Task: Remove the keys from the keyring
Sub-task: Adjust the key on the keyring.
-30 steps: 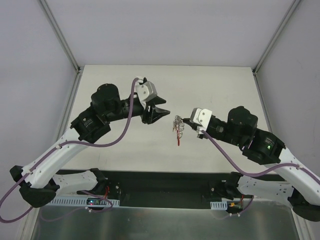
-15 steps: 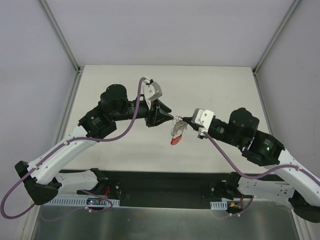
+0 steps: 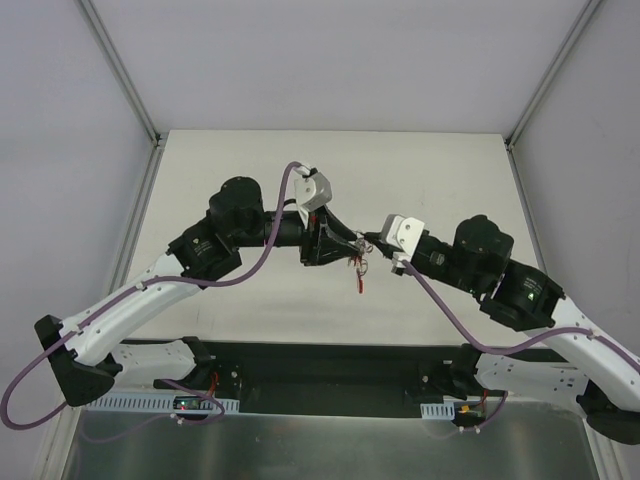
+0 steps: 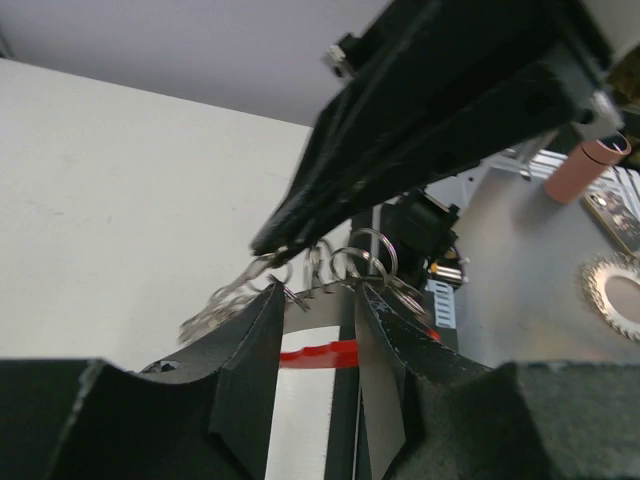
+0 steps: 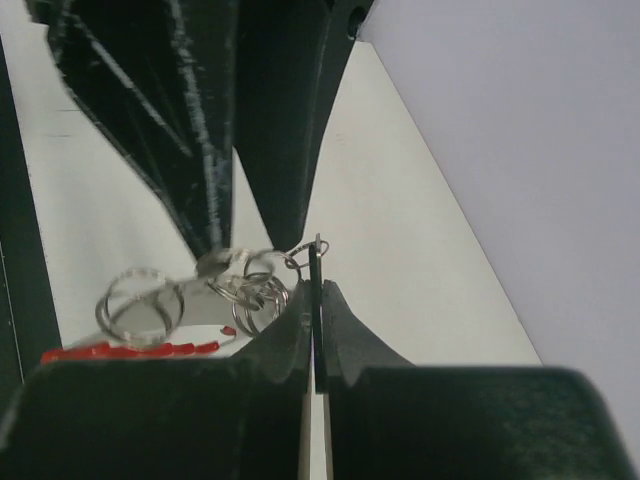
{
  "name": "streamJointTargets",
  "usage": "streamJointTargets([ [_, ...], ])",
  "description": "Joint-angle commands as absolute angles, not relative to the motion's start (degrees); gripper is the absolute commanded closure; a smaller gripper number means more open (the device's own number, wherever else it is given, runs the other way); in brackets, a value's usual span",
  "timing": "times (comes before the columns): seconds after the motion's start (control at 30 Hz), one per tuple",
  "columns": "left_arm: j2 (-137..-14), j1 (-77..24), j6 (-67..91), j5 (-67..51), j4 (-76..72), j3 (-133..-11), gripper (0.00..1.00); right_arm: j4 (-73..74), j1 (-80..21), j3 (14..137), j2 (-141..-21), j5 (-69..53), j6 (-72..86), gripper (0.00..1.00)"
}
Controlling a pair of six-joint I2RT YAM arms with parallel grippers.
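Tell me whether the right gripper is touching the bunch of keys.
Touching. The right wrist view shows the right gripper shut on a thin metal strip of the bunch of keys, pinched edge-on between its tips.

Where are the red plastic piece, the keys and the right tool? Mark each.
red plastic piece (image 4: 318, 354), left wrist view, on its middle stretch.
keys (image 4: 218, 305), left wrist view, on the blurred silvery bunch.
right tool (image 5: 313, 292), right wrist view, where its tips meet.

Left of keyring (image 3: 359, 264): left gripper (image 3: 347, 248), clamping keys (image 4: 222, 300), blocks.
Right of keyring: right gripper (image 3: 374, 241) blocks.
Beyond keyring: open room over table (image 3: 420, 170).
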State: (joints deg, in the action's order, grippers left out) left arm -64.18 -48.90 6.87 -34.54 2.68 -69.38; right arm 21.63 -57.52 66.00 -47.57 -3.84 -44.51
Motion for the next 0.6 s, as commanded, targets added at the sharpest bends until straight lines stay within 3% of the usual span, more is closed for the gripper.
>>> streamJointTargets([
  [0.0, -62.93, -52.73, 7.21, -40.67, -2.02, -68.47, 0.66, 16.53, -57.57, 66.36, -47.29, -3.16, -43.42, 0.99],
  [0.2, -58.46, -53.09, 7.04, -47.11, -8.08, -63.91, 0.63, 13.63, -57.57, 64.69, -45.27, -5.1, -44.38, 0.99],
  [0.33, -52.66, -52.65, 5.19, -37.99, -6.77, -61.09, 0.56, 10.82, -57.66, 63.11, -43.42, -7.2, -44.82, 0.99],
  [0.47, -49.31, -52.65, 4.05, -27.44, -2.82, -61.26, 0.56, 9.32, -57.57, 62.23, -42.19, -8.87, -44.74, 0.99],
  [0.57, -49.13, -52.56, 3.43, -26.11, -1.93, -61.78, 0.58, 8.35, -57.57, 61.96, -41.57, -10.02, -44.47, 0.99],
])
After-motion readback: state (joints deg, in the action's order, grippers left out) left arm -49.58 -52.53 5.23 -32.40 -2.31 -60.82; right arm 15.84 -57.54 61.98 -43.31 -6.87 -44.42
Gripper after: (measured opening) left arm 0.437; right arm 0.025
